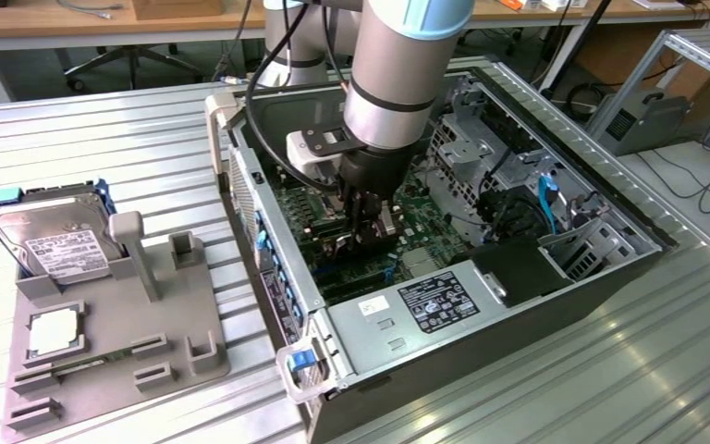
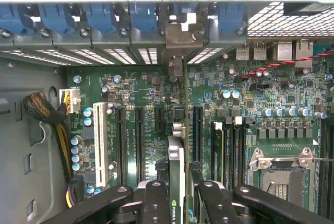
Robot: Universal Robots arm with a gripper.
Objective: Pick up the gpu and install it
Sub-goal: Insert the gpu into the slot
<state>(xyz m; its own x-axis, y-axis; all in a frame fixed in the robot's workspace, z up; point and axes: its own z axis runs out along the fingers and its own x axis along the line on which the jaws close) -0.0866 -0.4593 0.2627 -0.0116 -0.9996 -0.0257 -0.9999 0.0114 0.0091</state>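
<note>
My gripper is down inside the open computer case, over the green motherboard. It is shut on the gpu, a thin dark card seen edge-on between the two black fingers. The card's silver bracket sits at the rear slot openings, in line with the blue latches. Black expansion slots run parallel on either side of the card. In the exterior view the gpu is a dark strip under the gripper. Whether its edge is seated in a slot is hidden.
A white slot and a yellow cable bundle lie to one side of the card, the processor socket to the other. Outside the case, a hard drive and a square silver chip rest on a grey fixture.
</note>
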